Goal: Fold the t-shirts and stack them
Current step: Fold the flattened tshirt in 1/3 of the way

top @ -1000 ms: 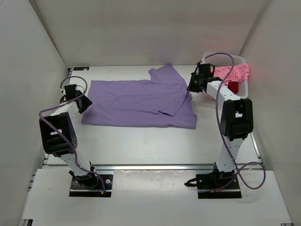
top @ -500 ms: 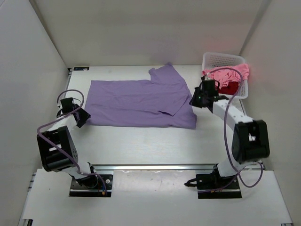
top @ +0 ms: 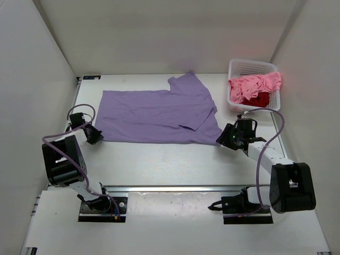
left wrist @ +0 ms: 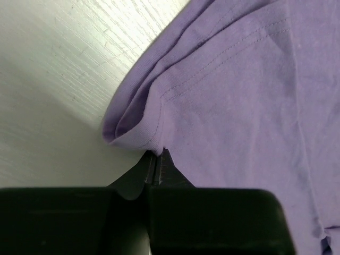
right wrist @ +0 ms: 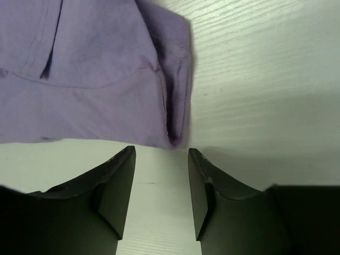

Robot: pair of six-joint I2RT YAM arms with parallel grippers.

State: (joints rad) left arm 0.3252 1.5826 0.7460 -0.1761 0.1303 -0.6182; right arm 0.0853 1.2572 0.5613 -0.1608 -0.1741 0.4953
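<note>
The lavender t-shirt (top: 156, 114) lies spread flat across the table, one sleeve folded in at the right. My left gripper (top: 96, 136) sits at its near left corner; in the left wrist view the jaws (left wrist: 158, 155) are shut, with the shirt's hem corner (left wrist: 135, 135) pinched at their tips. My right gripper (top: 223, 139) is low at the near right corner. There it stands open (right wrist: 161, 151), the shirt's folded corner (right wrist: 172, 133) just ahead of the gap, untouched. The pink t-shirt (top: 256, 84) and the dark red t-shirt (top: 260, 99) lie crumpled in the basket.
The white lattice basket (top: 252, 64) stands at the back right, beside the right wall. White walls close in the table on the left, back and right. Purple cables loop off both arms.
The left gripper slid toward me along the shirt's left edge and shut on the corner. The right arm swung from beside the basket down to the near right corner, and its jaws opened.
</note>
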